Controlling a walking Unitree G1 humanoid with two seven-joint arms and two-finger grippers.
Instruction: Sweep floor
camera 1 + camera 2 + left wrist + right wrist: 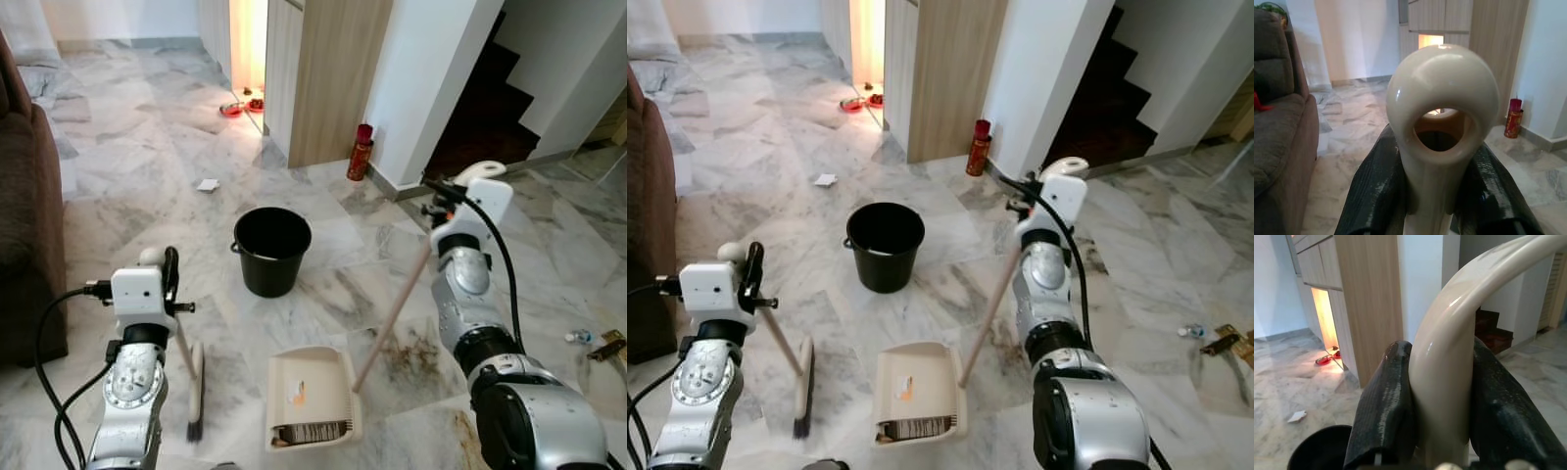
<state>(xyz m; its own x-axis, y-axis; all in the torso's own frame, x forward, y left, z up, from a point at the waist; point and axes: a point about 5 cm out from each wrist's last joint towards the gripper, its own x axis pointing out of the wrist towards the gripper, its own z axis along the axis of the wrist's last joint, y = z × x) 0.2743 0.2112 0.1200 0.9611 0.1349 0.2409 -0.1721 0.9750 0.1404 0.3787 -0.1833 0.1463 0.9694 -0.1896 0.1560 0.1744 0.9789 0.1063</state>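
Here the left gripper (pixel 168 279) has its fingers clamped on the brush (pixel 195 392) at lower left, the right gripper (pixel 453 194) pinching the dustpan (pixel 312 397) handle — pan at bottom centre, below the bucket (pixel 271 250).

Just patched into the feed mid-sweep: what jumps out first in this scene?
The black bucket stands on the marble floor straight ahead, with the cream dustpan lying just in front of the robot. The left gripper is shut on the brush handle, bristles down at the left, while the right gripper is shut on the dustpan's long handle. A red canister stands by the white wall beyond.
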